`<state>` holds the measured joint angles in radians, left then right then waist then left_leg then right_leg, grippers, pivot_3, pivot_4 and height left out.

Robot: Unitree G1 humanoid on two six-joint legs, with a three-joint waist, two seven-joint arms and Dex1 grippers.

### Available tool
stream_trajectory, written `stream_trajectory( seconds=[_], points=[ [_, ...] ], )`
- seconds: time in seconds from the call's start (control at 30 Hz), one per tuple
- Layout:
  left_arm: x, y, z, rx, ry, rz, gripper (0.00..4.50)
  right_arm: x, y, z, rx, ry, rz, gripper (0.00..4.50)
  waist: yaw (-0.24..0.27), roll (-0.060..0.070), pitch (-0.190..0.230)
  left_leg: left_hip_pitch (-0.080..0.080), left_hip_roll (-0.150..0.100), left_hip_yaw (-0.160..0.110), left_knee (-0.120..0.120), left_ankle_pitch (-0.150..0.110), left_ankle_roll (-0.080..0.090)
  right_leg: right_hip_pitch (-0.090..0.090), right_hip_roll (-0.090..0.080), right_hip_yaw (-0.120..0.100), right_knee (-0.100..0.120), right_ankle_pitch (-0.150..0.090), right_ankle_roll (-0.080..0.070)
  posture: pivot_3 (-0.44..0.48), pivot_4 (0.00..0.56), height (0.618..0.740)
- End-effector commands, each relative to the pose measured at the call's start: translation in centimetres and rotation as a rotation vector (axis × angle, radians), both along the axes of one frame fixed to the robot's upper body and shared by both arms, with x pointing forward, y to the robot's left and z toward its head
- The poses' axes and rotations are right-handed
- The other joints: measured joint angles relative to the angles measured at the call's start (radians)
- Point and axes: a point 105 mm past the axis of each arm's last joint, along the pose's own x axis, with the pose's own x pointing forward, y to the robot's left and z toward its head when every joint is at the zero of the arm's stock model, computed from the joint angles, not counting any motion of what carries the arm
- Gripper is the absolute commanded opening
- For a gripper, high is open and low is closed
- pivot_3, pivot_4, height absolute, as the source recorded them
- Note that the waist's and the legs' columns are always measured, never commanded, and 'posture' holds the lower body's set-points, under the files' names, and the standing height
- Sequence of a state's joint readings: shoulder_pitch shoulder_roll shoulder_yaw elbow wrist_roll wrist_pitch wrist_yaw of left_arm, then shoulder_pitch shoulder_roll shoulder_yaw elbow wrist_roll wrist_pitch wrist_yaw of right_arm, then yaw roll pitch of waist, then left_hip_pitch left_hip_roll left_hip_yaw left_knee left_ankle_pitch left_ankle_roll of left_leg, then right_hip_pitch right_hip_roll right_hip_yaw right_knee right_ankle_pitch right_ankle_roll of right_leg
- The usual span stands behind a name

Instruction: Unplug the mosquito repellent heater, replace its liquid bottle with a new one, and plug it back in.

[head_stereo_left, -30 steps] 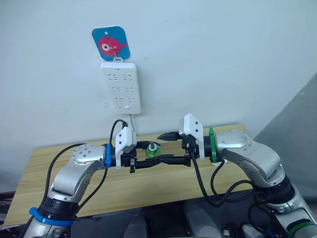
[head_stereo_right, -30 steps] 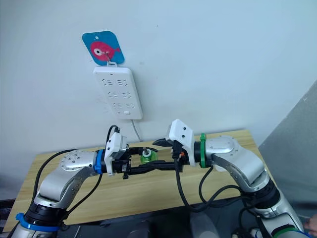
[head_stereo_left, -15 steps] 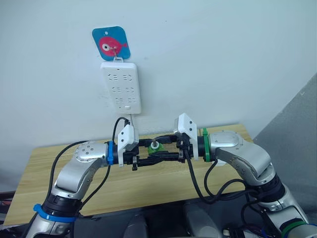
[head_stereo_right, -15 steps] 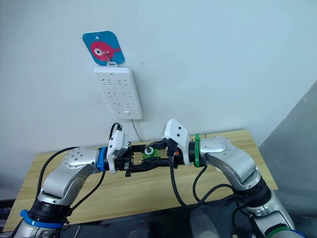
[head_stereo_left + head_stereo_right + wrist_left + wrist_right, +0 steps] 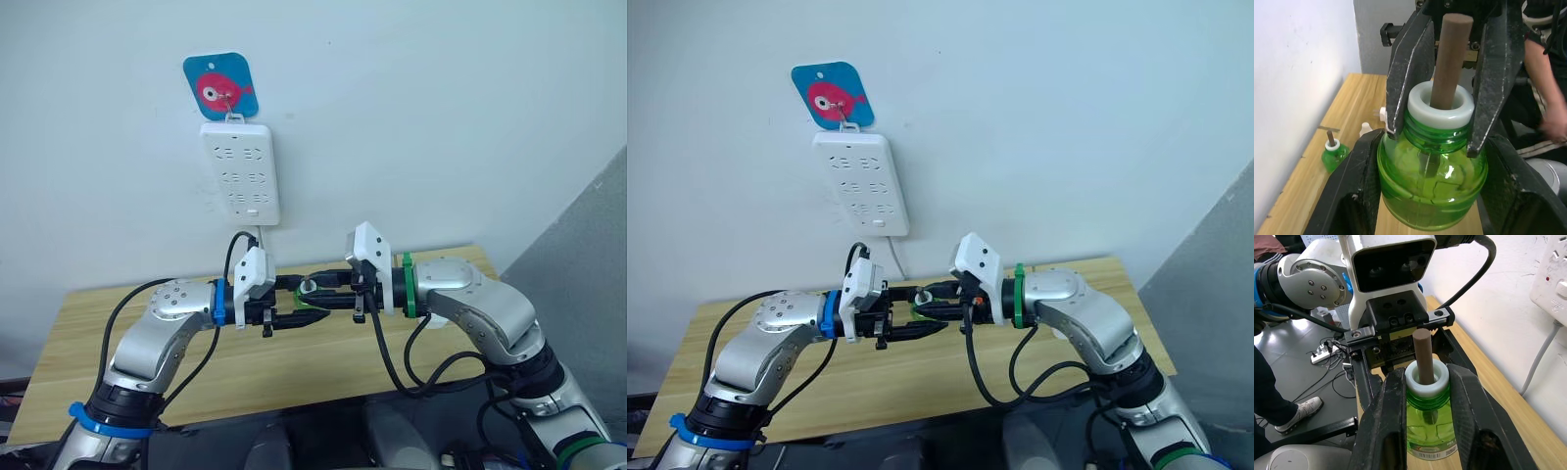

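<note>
I am seeing both end effectors meeting above the wooden surface (image 5: pixel 294 367), each clamping on the same green bottle (image 5: pixel 1432 183). The left end effector (image 5: pixel 1432 196) is gripping the bottle's round body, its fingers pressing on either side of the green glass. The right end effector (image 5: pixel 1425 396) is closing on the bottle's neck, just under the white collar (image 5: pixel 1424 378). A brown wick (image 5: pixel 1448 58) is standing up out of that collar, and its lower part is showing through the glass inside the bottle. I cannot tell how much liquid the bottle is holding. A second, smaller green bottle (image 5: pixel 1333 155) with its own short wick is standing upright on the surface near the wall, well apart from the held one. A small white piece (image 5: pixel 1365 130) is lying close by it; I cannot tell whether that is the heater. On the wall, a white power strip (image 5: pixel 240 171) is hanging below a blue fish hook (image 5: pixel 220 86). A person's arm (image 5: pixel 1542 73) is showing beyond the surface.
</note>
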<state>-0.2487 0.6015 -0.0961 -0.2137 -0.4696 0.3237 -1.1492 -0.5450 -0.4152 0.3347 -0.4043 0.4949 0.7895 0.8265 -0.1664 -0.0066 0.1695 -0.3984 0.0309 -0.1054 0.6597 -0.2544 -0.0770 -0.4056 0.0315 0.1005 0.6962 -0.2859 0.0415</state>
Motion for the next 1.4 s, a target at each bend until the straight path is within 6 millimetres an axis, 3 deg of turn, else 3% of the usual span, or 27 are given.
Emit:
stream_trajectory(
  seconds=[0.03, 0.2, 0.33, 0.53, 0.73, 1.17, 1.4],
  points=[
    [0.4, -0.1, 2.2, -0.078, -0.055, -0.009, 3.05, -0.4, 0.0, 1.3, 0.038, -0.022, 0.041, 0.81, 0.000, -0.001, -0.002, 0.000, 0.000, 0.000, 0.000, 0.000, 0.000, 0.000, 0.000, 0.000, 0.000, 0.000, 0.000, -0.164, 0.078, 0.736],
    [1.3, 0.1, 1.5, -0.024, -0.075, 0.032, 4.48, -0.2, -0.8, 2.1, 0.062, -0.013, 0.029, 0.81, -0.002, -0.002, -0.007, 0.000, 0.000, -0.001, 0.000, 0.000, 0.000, 0.000, 0.000, -0.001, 0.001, 0.000, 0.000, -0.169, 0.070, 0.736],
    [0.8, -0.1, 1.4, -0.049, 0.000, 0.035, 4.50, 0.7, -2.4, 3.4, 0.124, 0.018, -0.050, 0.81, -0.003, -0.004, -0.010, 0.000, 0.000, -0.001, 0.000, 0.000, 0.000, 0.000, 0.000, -0.001, 0.001, 0.001, -0.001, -0.171, 0.063, 0.736],
    [0.6, -0.8, 3.8, -0.275, 0.293, 0.079, 4.50, 2.1, -4.3, 5.9, 0.309, 0.146, -0.187, 0.81, -0.003, -0.006, -0.015, -0.001, 0.000, -0.001, 0.001, 0.000, 0.000, 0.000, -0.001, -0.001, 0.002, 0.001, -0.001, -0.169, 0.053, 0.736],
    [2.1, -0.7, 5.9, -0.492, 0.451, 0.139, 4.50, 2.4, -5.1, 8.0, 0.482, 0.272, -0.230, 0.81, -0.004, -0.006, -0.023, 0.000, -0.001, -0.002, 0.001, 0.000, 0.000, 0.000, -0.001, -0.002, 0.002, 0.001, -0.001, -0.169, 0.046, 0.736],
    [2.0, -1.8, 10.8, -0.795, 0.543, 0.085, 4.50, 3.3, -5.4, 10.1, 0.737, 0.477, -0.289, 0.81, -0.005, -0.005, -0.043, 0.000, -0.001, -0.002, 0.001, 0.000, 0.000, 0.001, -0.001, -0.001, 0.002, 0.003, -0.005, -0.162, 0.040, 0.736],
    [2.0, -2.1, 11.1, -0.814, 0.570, 0.076, 4.50, 3.7, -5.5, 10.4, 0.794, 0.540, -0.314, 0.81, -0.005, -0.004, -0.046, 0.000, -0.001, -0.001, 0.001, 0.000, 0.000, 0.001, -0.001, -0.001, 0.002, 0.003, -0.005, -0.155, 0.035, 0.736]
  ],
)
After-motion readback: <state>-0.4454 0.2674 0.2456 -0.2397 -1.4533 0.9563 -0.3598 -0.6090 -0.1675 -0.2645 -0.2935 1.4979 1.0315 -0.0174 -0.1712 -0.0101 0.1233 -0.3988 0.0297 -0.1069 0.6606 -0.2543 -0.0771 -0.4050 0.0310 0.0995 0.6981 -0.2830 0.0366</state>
